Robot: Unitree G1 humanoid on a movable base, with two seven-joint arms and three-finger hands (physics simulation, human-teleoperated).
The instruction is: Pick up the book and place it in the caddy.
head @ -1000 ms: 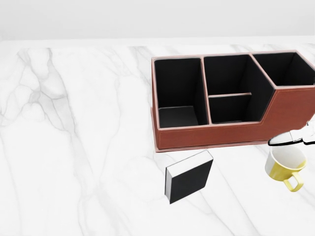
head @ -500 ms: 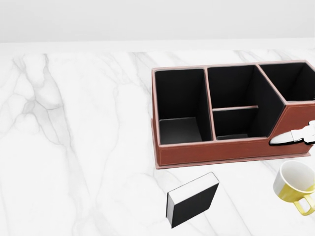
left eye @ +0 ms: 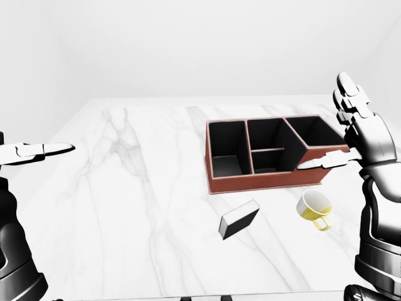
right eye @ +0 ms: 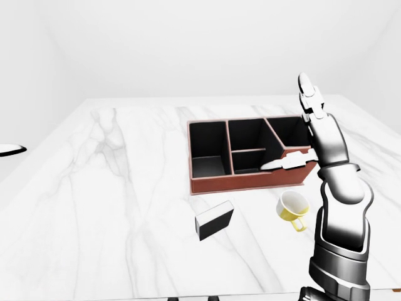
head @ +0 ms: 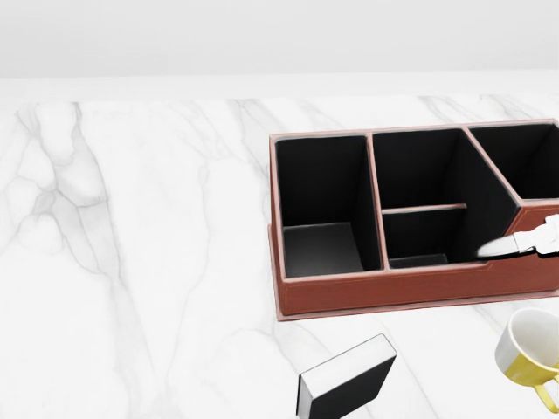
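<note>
A black book (left eye: 239, 219) with white page edges stands on its edge on the white marble table (left eye: 125, 207), below the caddy; it also shows at the bottom of the head view (head: 347, 388). The caddy (left eye: 269, 153) is a brown leather box with several black compartments, all empty. My right hand (left eye: 351, 132) is open, fingers spread, raised over the caddy's right end. My left hand (left eye: 37, 150) is open at the far left, well away from the book. Neither hand holds anything.
A yellow and white mug (left eye: 314, 209) stands upright on the table, right of the book and below the caddy's right end. A plain white wall rises behind the table's far edge.
The whole head view has shifted: the caddy, book and mug all sit lower in the picture, so the camera has moved. The right thumb tip stays at the right edge.
</note>
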